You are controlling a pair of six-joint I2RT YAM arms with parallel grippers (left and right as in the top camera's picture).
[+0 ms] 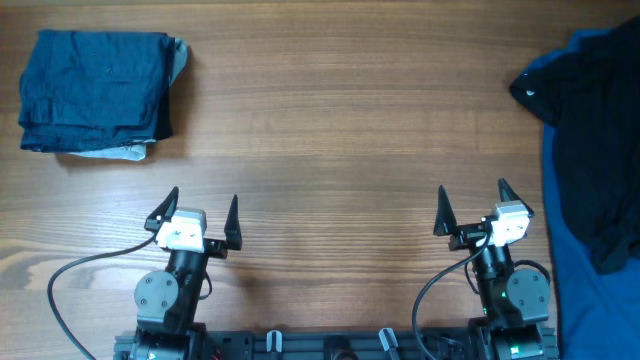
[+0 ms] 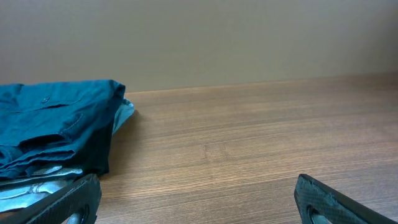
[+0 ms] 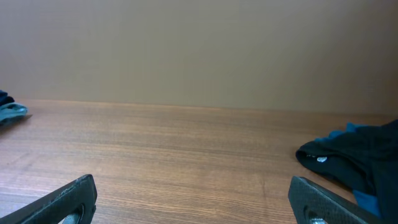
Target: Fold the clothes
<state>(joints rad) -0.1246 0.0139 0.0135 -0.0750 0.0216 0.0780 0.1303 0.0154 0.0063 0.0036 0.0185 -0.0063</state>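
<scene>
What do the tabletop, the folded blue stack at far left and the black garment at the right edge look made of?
Tabletop: wood or wood-look laminate, matte, with long grain lines.
Folded blue stack: soft woven cloth, probably cotton, matte, creased.
Black garment: limp fabric, dull finish, draped in loose folds; fibre cannot be told.

Two robot arms sit side by side, well apart, seen from above. The left arm (image 1: 166, 288) is folded low over its base. Its left end effector (image 1: 202, 203) points forward, with two dark, pointed fingers (image 2: 69, 200) spread wide and nothing between them. The right arm (image 1: 514, 288) mirrors this pose. The right end effector (image 1: 472, 195) is likewise spread wide and empty. In each wrist view, the finger ends show only at the two bottom corners.
</scene>
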